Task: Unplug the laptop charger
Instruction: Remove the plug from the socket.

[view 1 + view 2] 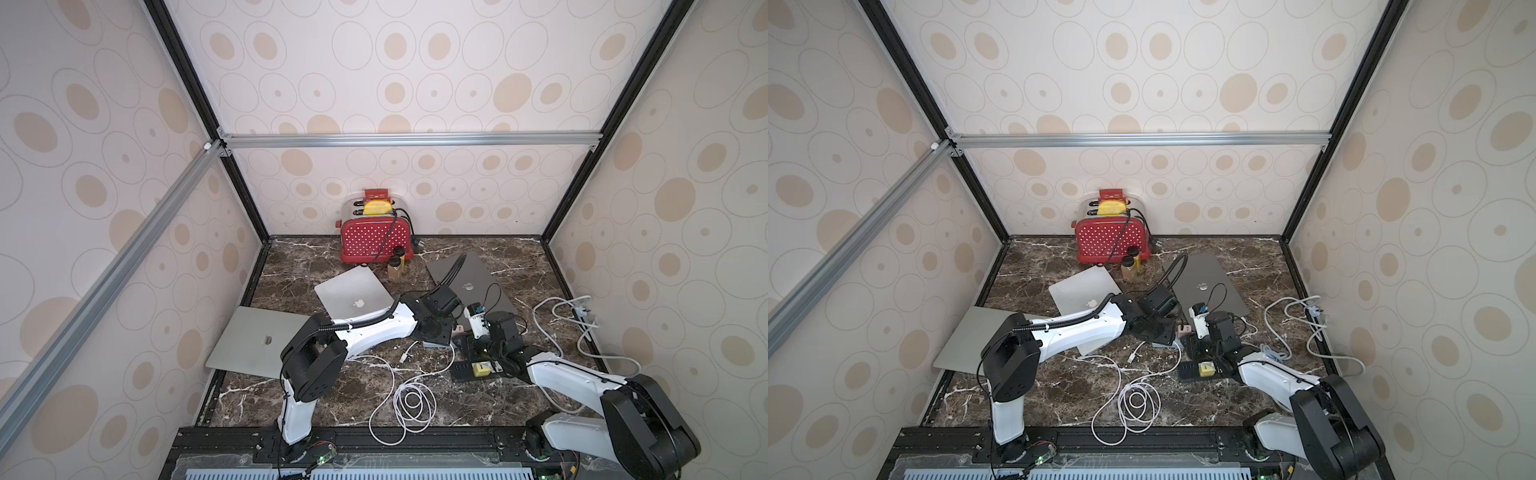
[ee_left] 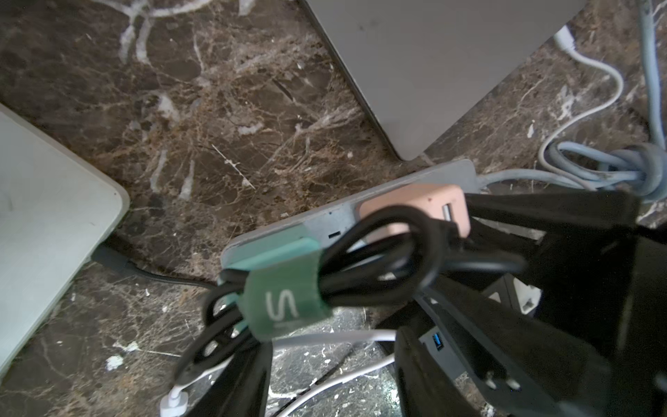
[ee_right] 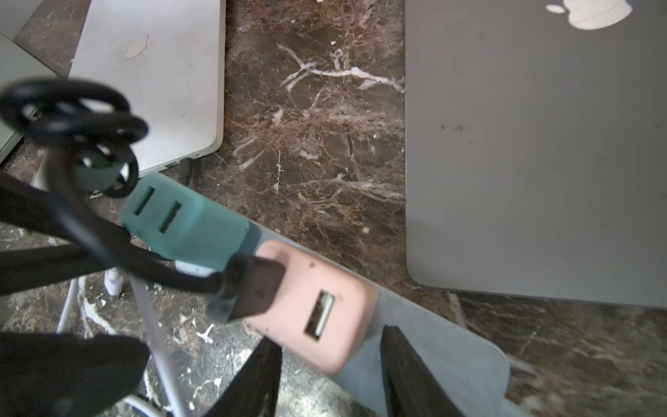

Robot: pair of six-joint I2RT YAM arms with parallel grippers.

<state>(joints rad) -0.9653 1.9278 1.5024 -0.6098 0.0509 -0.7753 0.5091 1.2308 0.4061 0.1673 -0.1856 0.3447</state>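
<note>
Right wrist view: shows the pink charger block (image 3: 314, 307) plugged into the grey power strip (image 3: 444, 353), just beside a teal adapter (image 3: 184, 224) on that strip, with a black USB plug (image 3: 252, 292) seated in its face and a soft black lead (image 3: 180, 279) running off toward the silver laptop (image 3: 155, 72). Finds the right gripper (image 3: 330, 346) open, jaws standing either side of the block's near end, a sliver of grey showing beside one finger, so nothing clamped. Looks a small, rigid, light plastic shell with smooth faces and rounded corners, probably slippery; best pinched on its two flat flanks, low by the strip, never by the lead. Left wrist view: gives the same block from the far side, standing proud of the strip, and a cable bundle (image 2: 379, 260) tied with a green strap (image 2: 285, 299) lying across the mouth of the left gripper (image 2: 332, 346). Reads that gripper as open too, the marble table (image 2: 216, 108) and white cable (image 2: 335, 336) showing between its fingers; cannot tell whether the bundle rests on them. Suggests prong friction as the only hold, so a straight pull away from the strip, no twisting; expect the light strip to lift along unless pressed down. In both top views: finds the block (image 1: 1183, 331) near the middle of the table, between the silver laptop and a dark grey laptop (image 1: 1208, 286), hemmed in by both wrists and mostly hidden.
</note>
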